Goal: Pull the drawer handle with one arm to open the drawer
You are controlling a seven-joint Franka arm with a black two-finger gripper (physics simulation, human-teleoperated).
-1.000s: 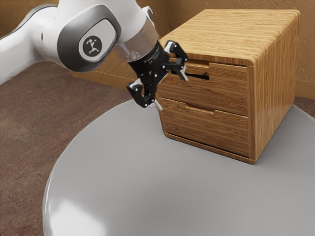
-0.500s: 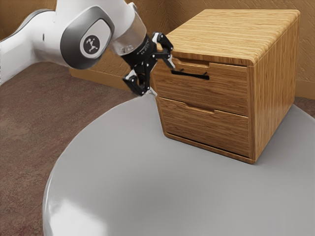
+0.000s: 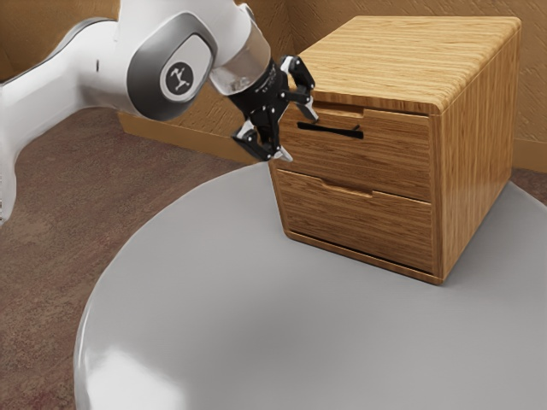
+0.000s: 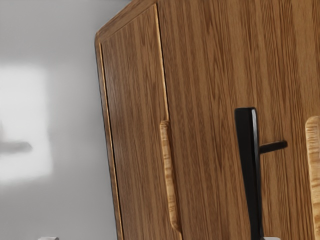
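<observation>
Moved: gripper (image 3: 298,137) shifted toward exterior view's right, nearer cabinet (image 3: 466,171).
Gripper: was spread wide, gripping nothing.
Handle (image 3: 331,131): black, on top drawer (image 3: 385,158) front, just beside gripper.
Cabinet: stood on grey table (image 3: 256,325).

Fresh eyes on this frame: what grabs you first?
The wooden cabinet stands out, on the grey round table toward the exterior view's right. Next comes the white arm, its black gripper open at the arm-side end of the black handle on the upper drawer.
</observation>
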